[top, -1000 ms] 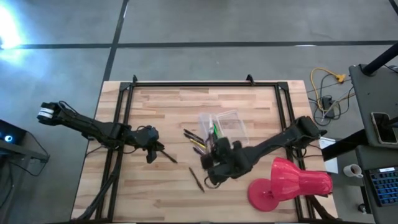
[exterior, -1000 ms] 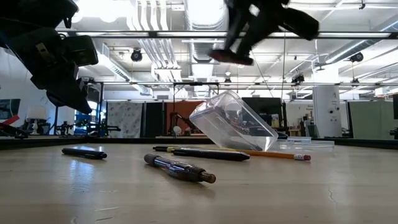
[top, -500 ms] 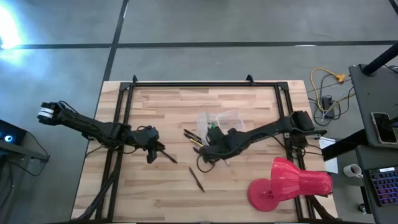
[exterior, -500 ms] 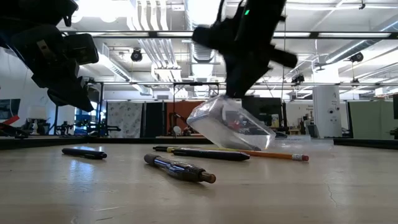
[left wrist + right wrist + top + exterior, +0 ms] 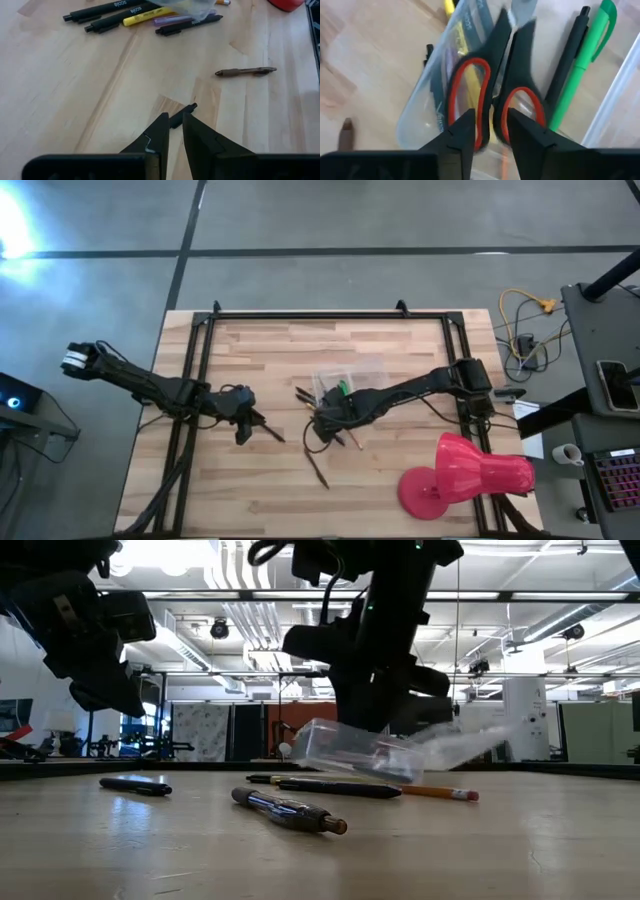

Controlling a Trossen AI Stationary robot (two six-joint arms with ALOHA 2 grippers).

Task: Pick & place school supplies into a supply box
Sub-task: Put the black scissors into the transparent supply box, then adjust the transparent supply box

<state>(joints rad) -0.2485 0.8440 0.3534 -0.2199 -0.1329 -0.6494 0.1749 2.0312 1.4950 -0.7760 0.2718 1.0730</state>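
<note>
Bright even overhead light in the high view, with a blown-out white glare patch (image 5: 12, 225) on the floor well away from both grippers and only faint shadows on the wooden table (image 5: 270, 360). Low view is backlit by ceiling lights (image 5: 330, 555), so the left gripper (image 5: 95, 690) and the right arm above the supply box (image 5: 360, 750) read as near-black silhouettes, the box motion-smeared, the near tabletop soft. Right wrist view is blurred throughout, scissors (image 5: 492, 95) just past the right gripper (image 5: 492, 135) smeared; left wrist view is sharp and evenly lit beyond the left gripper's tips.
</note>
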